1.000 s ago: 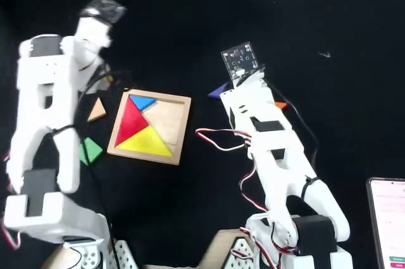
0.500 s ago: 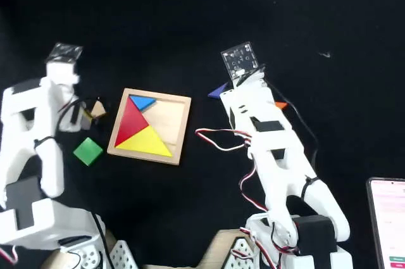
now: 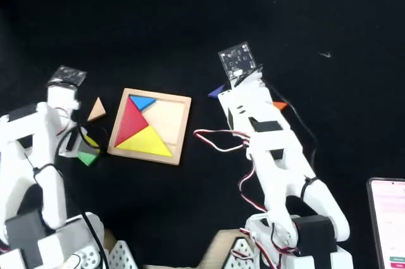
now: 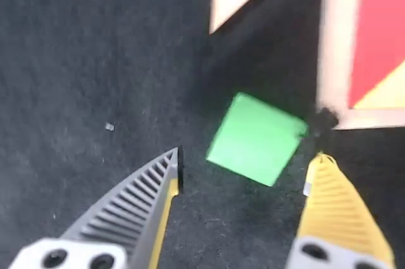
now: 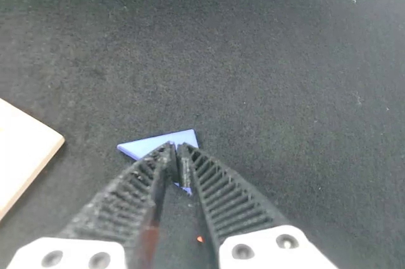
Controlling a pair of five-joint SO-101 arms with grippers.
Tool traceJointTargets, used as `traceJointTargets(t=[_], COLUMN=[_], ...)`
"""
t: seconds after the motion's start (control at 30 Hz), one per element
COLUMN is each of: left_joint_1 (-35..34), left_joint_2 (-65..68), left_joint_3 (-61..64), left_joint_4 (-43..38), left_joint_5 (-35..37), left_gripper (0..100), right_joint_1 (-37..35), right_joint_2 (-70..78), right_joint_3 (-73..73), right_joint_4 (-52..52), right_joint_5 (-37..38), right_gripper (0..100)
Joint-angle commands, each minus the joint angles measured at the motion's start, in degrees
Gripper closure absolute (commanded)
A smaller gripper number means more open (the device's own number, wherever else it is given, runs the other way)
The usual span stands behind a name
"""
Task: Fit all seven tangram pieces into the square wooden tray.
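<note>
The square wooden tray [image 3: 171,117] holds a red triangle [image 3: 130,121], a yellow triangle [image 3: 147,142] and a small blue triangle [image 3: 142,101]. A green square [image 4: 256,138] lies on the black cloth beside the tray corner [image 4: 338,47], and my left gripper [image 4: 243,161] stands open just above it, one finger on each side. In the high view the green square [image 3: 88,156] peeks out under the left arm. A tan triangle [image 3: 96,110] lies left of the tray. My right gripper [image 5: 173,155] is shut over a purple-blue triangle [image 5: 158,144], with nothing seen between its fingers.
An orange piece [image 3: 280,105] shows beside the right arm, and the purple-blue triangle [image 3: 217,92] lies right of the tray. A phone [image 3: 387,221] rests at the lower right edge. Red and white wires [image 3: 218,140] loop from the right arm near the tray.
The left arm has swung down and toward the front, ending with its gripper low over the green square. The right arm has barely moved.
</note>
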Motion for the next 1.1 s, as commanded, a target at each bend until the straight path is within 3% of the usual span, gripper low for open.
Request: traceJointTargets(t=[0.0, 0.4, 0.57, 0.8, 1.07], left_joint_1=[4.8, 7.8, 4.4, 4.1, 4.7], left_joint_2=[-5.5, -6.5, -4.1, 5.5, 7.5], left_joint_3=[1.2, 8.3, 7.6, 3.0, 0.1], left_joint_4=[1.2, -5.5, -5.5, -5.4, -5.6], left_joint_5=[-2.2, -6.9, -12.4, -12.7, -12.9], left_gripper=[68, 68, 68, 68, 68], right_joint_1=[-0.6, -0.6, -0.6, -0.6, -0.6], right_joint_2=[-1.8, -1.8, -1.8, -1.8, -1.8], right_joint_3=[-0.4, -0.4, -0.4, -0.4, -0.4], right_joint_4=[-0.9, -0.8, -0.8, -0.8, -0.8], right_joint_5=[-0.2, -0.2, -0.2, -0.2, -0.2], right_gripper=[98.4, 98.4, 98.4, 98.4, 98.4])
